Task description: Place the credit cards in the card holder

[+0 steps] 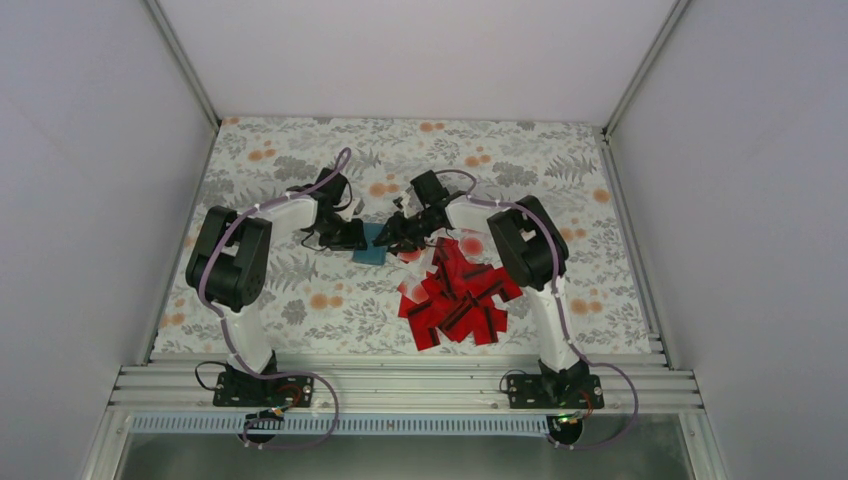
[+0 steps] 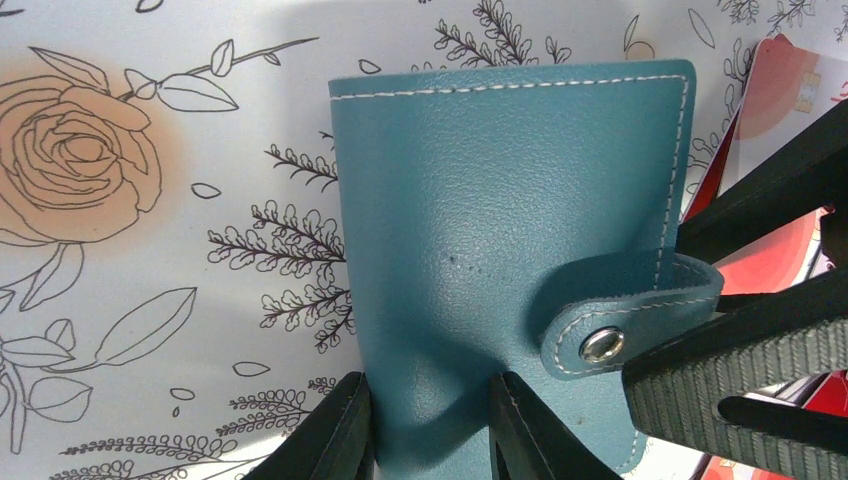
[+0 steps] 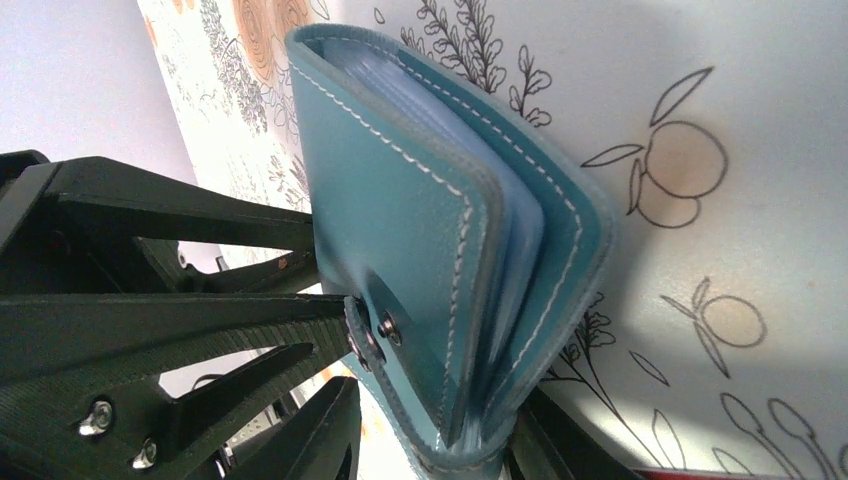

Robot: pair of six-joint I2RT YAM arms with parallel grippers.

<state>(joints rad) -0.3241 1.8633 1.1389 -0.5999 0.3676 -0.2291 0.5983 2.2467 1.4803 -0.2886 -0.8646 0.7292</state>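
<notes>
Risks, biggest item down, all placed off the card holder (image 2: 500,220).

Table (image 1: 300,305): the holder lies on the floral cloth between the two grippers. If it is only pressed down and not clamped, I'd expect any sideways pull to slide it.

Credit cards (image 1: 455,298): loose overlapping red heap on the holder's right-arm side, running toward the bases. The right arm's elbow hangs over it, so a low swing or a trailing cable could scatter them. A pale-faced card (image 2: 790,90) sits just past the holder's open edge and could get dragged along or caught by a finger.

Holder: closed, no card visibly in it. Nothing goes in until it opens.

Left gripper (image 2: 430,430): jaws part-way apart at the holder's near edge, one finger by the spine side and the other over the cover. Clamped or just pinning, I can't tell. A weak hold means the holder follows the other arm.

Right gripper (image 3: 435,400): jaws apart, straddling the holder's tab corner. A gap shows and I see nothing clamped. If it closes too deep, it takes the whole thickness instead of the tab.

Snap tab (image 2: 640,320): unfastened. Smooth leather, so fingers may slip off it.

Stud (image 2: 601,345): an off-axis pull likely lifts the holder rather than opening it.

Clear pockets (image 3: 520,230): thin, easily nipped.
</notes>
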